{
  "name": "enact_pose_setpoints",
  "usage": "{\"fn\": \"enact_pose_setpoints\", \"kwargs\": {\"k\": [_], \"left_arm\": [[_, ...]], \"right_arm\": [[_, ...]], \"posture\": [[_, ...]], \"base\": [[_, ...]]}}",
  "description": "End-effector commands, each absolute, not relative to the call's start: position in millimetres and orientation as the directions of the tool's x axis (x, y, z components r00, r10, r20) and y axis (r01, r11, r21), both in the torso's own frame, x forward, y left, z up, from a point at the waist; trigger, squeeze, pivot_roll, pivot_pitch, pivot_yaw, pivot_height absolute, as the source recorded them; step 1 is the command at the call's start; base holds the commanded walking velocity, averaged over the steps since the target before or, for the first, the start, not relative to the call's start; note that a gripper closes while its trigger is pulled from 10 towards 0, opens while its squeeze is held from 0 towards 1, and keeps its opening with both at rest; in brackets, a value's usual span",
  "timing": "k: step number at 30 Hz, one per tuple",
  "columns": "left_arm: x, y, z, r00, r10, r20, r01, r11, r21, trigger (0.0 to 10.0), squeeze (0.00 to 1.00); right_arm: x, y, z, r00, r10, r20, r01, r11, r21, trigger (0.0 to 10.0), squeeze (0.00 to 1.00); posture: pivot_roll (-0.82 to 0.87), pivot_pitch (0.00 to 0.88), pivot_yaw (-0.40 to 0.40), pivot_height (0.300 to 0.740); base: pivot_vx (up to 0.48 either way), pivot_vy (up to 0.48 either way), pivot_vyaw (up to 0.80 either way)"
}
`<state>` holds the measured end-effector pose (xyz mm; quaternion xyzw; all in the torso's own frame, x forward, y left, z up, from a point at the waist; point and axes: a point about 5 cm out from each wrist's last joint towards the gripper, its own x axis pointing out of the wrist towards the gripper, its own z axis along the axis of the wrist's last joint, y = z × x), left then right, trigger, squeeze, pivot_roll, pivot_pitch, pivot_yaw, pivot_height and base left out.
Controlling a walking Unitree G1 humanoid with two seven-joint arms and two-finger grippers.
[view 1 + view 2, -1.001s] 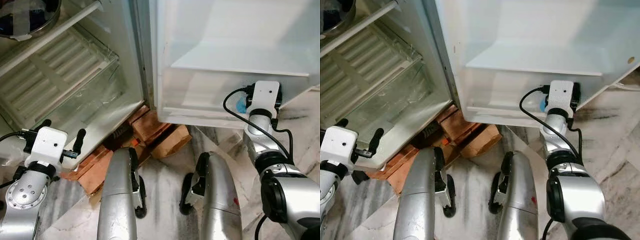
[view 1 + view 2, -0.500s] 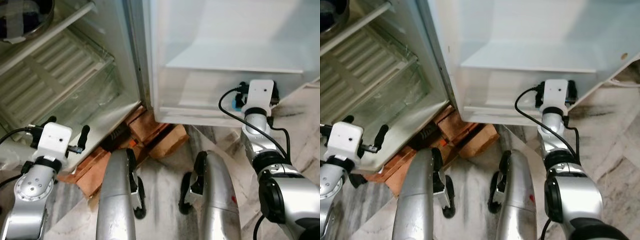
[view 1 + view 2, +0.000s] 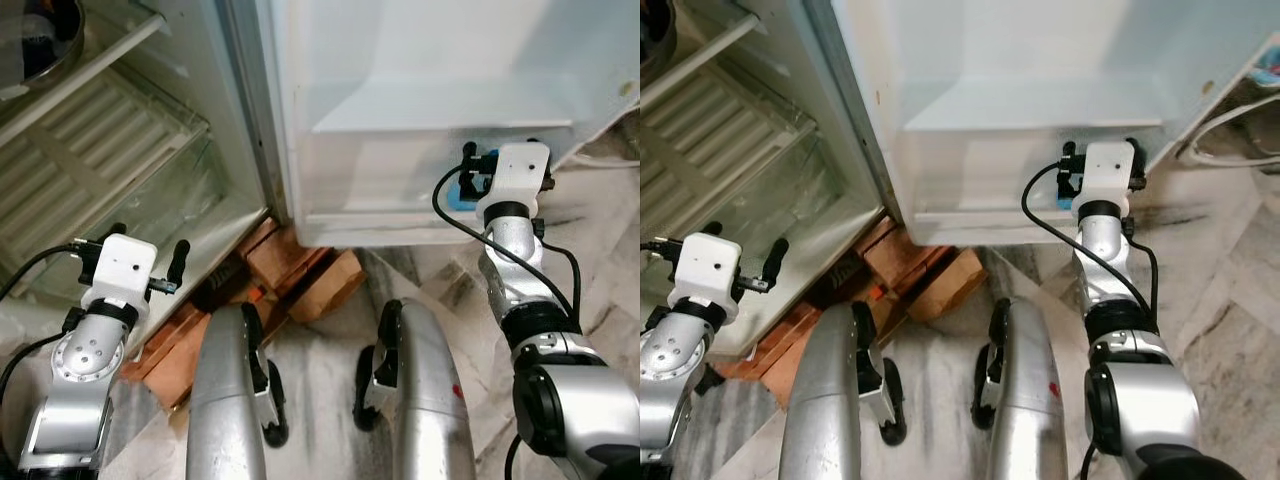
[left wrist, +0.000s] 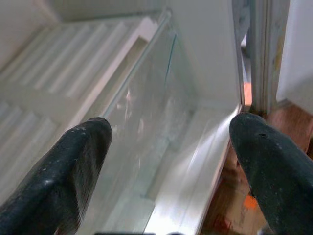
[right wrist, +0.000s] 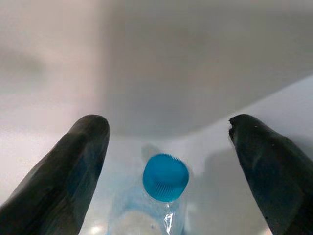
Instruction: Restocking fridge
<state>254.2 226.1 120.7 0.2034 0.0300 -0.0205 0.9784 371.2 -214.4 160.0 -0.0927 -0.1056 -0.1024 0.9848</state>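
Bottle point(image 5: 165, 205) between spread fingers of right gripper point(image 5: 168, 161), untouched.

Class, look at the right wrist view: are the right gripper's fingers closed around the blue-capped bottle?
No: the right gripper is open, its fingers spread wide apart, with the bottle standing untouched between them.

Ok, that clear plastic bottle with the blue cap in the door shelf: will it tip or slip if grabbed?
The clear plastic bottle with the blue ribbed cap stands upright between the open right tool's fingers, so it probably tips if nudged. Its thin, crinkly-looking wall likely dents under a squeeze. The ribbed cap should slip less.
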Motion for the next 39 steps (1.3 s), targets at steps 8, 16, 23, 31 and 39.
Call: {"fn": "enact_pose_setpoints", "kwargs": {"k": [8,16,23,31,39], "left_arm": [[261,214,102,0.992,-0.082,-0.098,0.112,0.929,0.353,10.0,0.00],[263,204,89,0.987,-0.116,-0.113,0.149,0.925,0.350,10.0,0.00],[272,206,89,0.988,-0.106,-0.109,0.137,0.932,0.336,10.0,0.00],[274,202,96,0.986,-0.145,-0.081,0.165,0.912,0.375,10.0,0.00],[268,206,90,0.993,-0.098,-0.068,0.116,0.928,0.353,10.0,0.00]], "right_arm": [[334,-176,140,0.970,0.001,0.243,0.016,0.998,-0.067,10.0,0.48],[281,-145,103,0.991,0.049,0.128,-0.053,0.998,0.026,10.0,0.00],[265,-143,105,0.987,0.129,0.091,-0.129,0.992,-0.013,10.0,0.00],[283,-147,141,0.982,0.055,0.182,-0.074,0.992,0.098,10.0,0.00],[285,-158,132,0.990,-0.034,0.139,0.019,0.994,0.107,10.0,0.00]], "posture": [[0.09,0.095,-0.004,0.547],[0.05,0.000,-0.007,0.547],[0.03,0.000,0.002,0.547],[0.05,0.000,-0.005,0.562],[0.04,0.000,-0.094,0.617]], "base": [[0.000,0.000,0.00],[0.000,0.000,0.00],[0.000,0.000,0.00],[0.000,0.000,0.00],[0.000,0.000,0.00]]}}
